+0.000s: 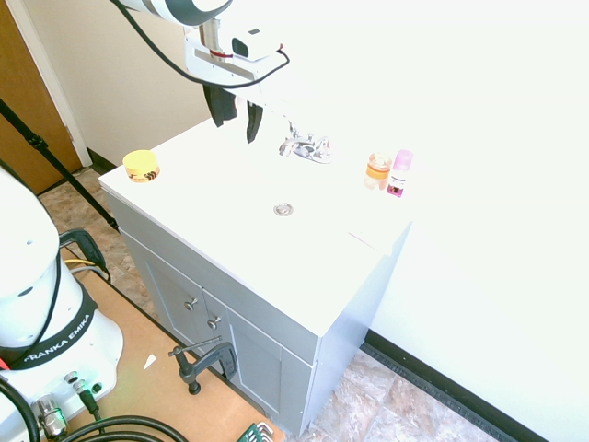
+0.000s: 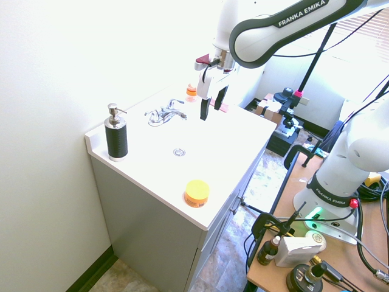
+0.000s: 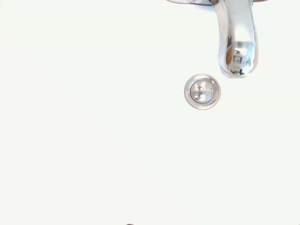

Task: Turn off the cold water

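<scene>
Only the second exterior view shows the black pump bottle (image 2: 115,135), standing at the far left corner of the white sink top (image 2: 243,143). Only the first exterior view shows the pink bottle (image 1: 400,173) clearly, beside an orange jar (image 1: 377,170) to the right of the faucet (image 1: 305,146). Both side views show the yellow tin (image 2: 197,193) near the front edge and the drain ring (image 2: 179,152) in the basin. The wrist view shows just the faucet's spout and the drain from above, with no stream of water.

The gripper (image 2: 213,104) hangs above the basin with its two dark fingers apart and holding nothing. The faucet sits at the back of the sink, below and just beside the fingertips, not touched by them.
</scene>
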Tool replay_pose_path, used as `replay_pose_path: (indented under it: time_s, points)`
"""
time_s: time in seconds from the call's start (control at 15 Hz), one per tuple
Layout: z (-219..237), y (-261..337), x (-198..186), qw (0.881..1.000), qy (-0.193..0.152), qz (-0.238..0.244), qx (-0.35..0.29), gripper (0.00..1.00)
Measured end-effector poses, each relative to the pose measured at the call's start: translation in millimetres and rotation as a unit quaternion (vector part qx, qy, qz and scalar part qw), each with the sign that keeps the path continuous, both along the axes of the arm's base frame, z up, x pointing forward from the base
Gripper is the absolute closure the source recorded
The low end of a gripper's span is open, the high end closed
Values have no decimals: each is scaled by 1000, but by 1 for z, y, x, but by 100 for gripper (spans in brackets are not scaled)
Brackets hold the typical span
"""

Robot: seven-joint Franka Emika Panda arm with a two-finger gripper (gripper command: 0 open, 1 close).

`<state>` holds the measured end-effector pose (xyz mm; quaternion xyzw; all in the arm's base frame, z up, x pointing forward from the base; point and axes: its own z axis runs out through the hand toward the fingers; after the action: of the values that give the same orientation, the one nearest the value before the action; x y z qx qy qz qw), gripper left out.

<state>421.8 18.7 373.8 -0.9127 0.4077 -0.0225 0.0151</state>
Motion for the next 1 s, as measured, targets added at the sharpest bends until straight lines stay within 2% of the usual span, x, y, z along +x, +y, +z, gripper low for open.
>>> replay_pose_path:
  time_s: [0.27, 0.6, 1.0]
  points:
    - [1, -4, 8, 1000, -8, -10, -4, 0]
    - [-10, -40, 55, 997, -38, -55, -37, 0]
    - [-31, -75, 104, 992, -55, -94, -63, 0]
